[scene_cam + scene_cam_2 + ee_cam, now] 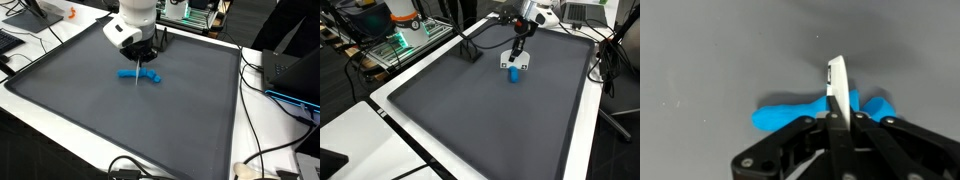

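As the gripper pinches a thin white plate between closed jaws, the plate's lower edge is down in the blue piece, which lies flat on the grey mat. Judged step: cutting into the piece with the plate. Any descent calls for a steady, vertical line.

Above the tool, the arm is rounded and white; the tool itself is matte black, with small pale screws at its knuckles.

Both exterior views look down across the grey mat from different sides; the wrist view hangs close above it.
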Tool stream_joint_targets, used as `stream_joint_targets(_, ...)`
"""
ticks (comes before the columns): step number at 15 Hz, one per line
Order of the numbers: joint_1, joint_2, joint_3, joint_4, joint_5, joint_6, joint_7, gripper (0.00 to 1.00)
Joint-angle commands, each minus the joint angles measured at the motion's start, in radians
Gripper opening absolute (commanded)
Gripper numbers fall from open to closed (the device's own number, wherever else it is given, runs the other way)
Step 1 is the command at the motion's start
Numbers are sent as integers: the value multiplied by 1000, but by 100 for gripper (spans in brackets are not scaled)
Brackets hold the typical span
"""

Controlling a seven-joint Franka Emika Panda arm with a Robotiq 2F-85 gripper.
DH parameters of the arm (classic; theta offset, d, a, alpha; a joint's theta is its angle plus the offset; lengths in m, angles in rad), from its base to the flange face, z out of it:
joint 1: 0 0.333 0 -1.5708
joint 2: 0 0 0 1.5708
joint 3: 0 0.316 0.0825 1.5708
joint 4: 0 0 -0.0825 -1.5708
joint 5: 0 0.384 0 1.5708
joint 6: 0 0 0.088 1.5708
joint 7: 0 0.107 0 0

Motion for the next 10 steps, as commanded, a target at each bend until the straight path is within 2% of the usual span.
stream_joint_targets(1, 0, 39, -7, -12, -12, 13, -16, 1)
stream_joint_targets(10, -25, -10, 0, -72, 23, -16, -51, 1)
